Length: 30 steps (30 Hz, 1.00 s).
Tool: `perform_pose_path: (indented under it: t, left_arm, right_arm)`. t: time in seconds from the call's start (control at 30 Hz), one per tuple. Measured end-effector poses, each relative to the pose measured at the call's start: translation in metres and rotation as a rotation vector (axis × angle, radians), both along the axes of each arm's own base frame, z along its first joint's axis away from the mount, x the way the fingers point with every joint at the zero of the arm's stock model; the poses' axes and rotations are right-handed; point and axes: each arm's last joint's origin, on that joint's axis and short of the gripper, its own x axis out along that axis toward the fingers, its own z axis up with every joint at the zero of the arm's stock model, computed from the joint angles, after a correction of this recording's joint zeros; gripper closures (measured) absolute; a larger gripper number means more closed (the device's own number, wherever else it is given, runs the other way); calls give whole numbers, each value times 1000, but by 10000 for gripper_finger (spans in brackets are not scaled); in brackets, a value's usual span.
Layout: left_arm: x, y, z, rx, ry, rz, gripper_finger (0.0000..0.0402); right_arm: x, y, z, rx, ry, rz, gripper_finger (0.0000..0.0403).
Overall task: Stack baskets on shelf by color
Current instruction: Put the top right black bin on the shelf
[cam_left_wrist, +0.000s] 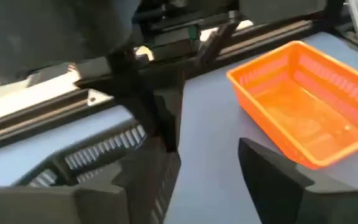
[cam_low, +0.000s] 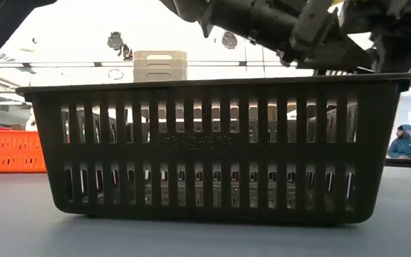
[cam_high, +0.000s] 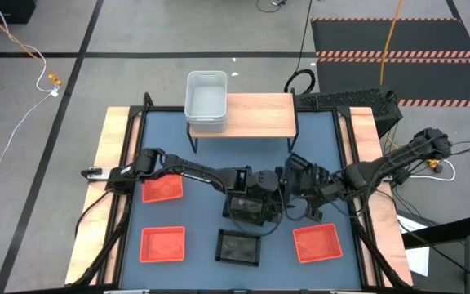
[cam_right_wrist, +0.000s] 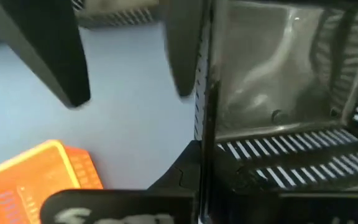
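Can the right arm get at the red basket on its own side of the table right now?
Probably yes. That red basket lies open on the mat just below the right claw, nothing between them. But the claw seems busy at a black basket, alongside the left claw.

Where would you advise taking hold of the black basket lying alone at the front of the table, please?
Take the front black basket by one long rim wall, coming straight down from above. It sits upright and open-topped, clear of the red baskets on either side, so a thin slatted wall probably fits between the fingers of a tool.
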Motion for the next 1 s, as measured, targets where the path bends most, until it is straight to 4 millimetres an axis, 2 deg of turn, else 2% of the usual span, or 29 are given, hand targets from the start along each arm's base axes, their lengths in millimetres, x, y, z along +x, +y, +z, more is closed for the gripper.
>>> perform_pose_path:
  t: [0.17,0.3,0.4,0.5,0.67,0.8,1.0]
  left_arm:
    - [-1,6,-2,-7,46,11,173]
    - [-1,5,-2,25,39,5,204]
    - [-1,0,-2,81,25,6,227]
    - [-2,-5,5,131,-11,14,241]
    - [-2,-9,7,201,-39,21,243]
    - [-2,-9,6,191,-30,22,243]
    - [-4,5,0,136,55,70,243]
  right_arm:
    - [16,2,5,-51,28,67,402]
    - [23,4,3,-97,134,99,402]
    - [20,3,-3,-135,277,96,403]
    - [18,3,-7,-146,330,77,403]
    - [21,9,-9,-117,296,88,403]
    - [25,13,-8,-87,244,116,403]
    - [29,16,-8,-70,204,166,403]
